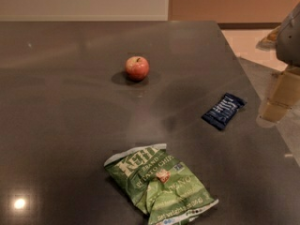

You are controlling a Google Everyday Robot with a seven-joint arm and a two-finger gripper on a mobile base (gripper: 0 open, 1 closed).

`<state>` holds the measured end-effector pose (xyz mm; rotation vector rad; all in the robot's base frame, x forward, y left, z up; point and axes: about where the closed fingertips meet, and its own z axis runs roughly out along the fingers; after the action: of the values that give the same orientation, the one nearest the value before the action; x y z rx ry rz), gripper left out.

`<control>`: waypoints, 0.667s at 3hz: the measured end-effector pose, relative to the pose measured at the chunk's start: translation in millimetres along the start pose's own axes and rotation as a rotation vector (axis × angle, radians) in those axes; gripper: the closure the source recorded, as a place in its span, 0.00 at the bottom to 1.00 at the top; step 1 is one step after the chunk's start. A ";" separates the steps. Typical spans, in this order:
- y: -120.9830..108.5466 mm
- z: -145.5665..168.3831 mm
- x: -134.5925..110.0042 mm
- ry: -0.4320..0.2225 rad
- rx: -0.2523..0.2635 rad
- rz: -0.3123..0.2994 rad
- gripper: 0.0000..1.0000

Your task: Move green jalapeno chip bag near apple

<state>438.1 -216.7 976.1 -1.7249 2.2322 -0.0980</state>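
A dark grey, glossy countertop (61,125) fills most of the view and carries soft reflections, with a bright spot of light (19,203) toward 8 o'clock. Behind it, a cream wall (84,1) stands at 11 o'clock and a tan-brown wall (229,3) at 1 o'clock. A pale floor (246,41) shows past the counter's right edge.

The crinkled green foil jalapeno chip bag (159,182) lies flat at 6 o'clock, near the front edge. Its long axis runs slantwise. The end with the large white lettering points between 10 and 11 o'clock and the other end between 4 and 5. White strips edge both ends, the foil is creased through the middle, and a small tan square sits at its centre.

The small round red apple (137,68), with a yellowish patch and short stem, rests at 12 o'clock from the bag, well apart from it. A small dark blue packet (224,111) lies at 2 o'clock from the bag.

The grey and beige gripper (277,102) hangs at the 3 o'clock edge, just beside the counter's right rim and near the blue packet. It is fully open.
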 end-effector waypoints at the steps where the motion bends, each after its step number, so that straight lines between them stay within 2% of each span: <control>1: 0.0 0.0 0.0 0.000 0.000 0.000 0.00; 2: 8.7 5.2 -12.5 -0.027 -0.040 -0.034 0.00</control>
<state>434.3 -201.7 971.6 -1.7746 2.1999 -0.0382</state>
